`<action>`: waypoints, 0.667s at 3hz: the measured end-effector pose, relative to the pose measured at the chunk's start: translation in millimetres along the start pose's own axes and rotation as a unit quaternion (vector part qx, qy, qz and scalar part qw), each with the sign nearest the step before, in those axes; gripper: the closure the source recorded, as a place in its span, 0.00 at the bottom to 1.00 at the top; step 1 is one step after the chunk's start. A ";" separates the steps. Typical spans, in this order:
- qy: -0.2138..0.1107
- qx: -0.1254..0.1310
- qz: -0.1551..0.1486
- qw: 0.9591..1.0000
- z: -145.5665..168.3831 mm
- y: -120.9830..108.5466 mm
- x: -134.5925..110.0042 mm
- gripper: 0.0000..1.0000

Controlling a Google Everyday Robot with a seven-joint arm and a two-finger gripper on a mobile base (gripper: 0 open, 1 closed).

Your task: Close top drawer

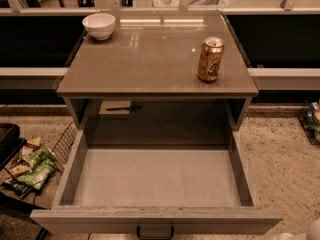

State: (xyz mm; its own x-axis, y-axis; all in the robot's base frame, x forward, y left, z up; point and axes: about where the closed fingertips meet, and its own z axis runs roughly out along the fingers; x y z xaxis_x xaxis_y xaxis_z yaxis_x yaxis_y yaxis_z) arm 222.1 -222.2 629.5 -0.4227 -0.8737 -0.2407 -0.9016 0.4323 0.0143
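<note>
Plainly top drawer (pixel 200 220) stands pulled out, wire basket (pixel 65 143) beside it; claw unseen, but shut.

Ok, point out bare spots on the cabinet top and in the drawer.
The cabinet top is bare between the white bowl, far left, and the can, right. The top drawer floor is bare wall to wall. Nothing crowded. No pincer in view.

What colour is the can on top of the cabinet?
Golden: the upright metal can, seen in the camera view. The gripper is out of view.
</note>
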 end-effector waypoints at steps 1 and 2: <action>-0.049 -0.020 -0.010 0.999 60.0 -10.2 -8.2 1.00; -0.088 -0.039 -0.024 0.995 106.6 -25.3 -24.0 1.00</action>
State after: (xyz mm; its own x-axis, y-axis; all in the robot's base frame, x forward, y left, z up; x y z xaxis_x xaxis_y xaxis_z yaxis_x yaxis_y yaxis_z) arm 264.8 -188.4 531.4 -0.3620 -0.8377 -0.4090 -0.9279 0.3657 0.0723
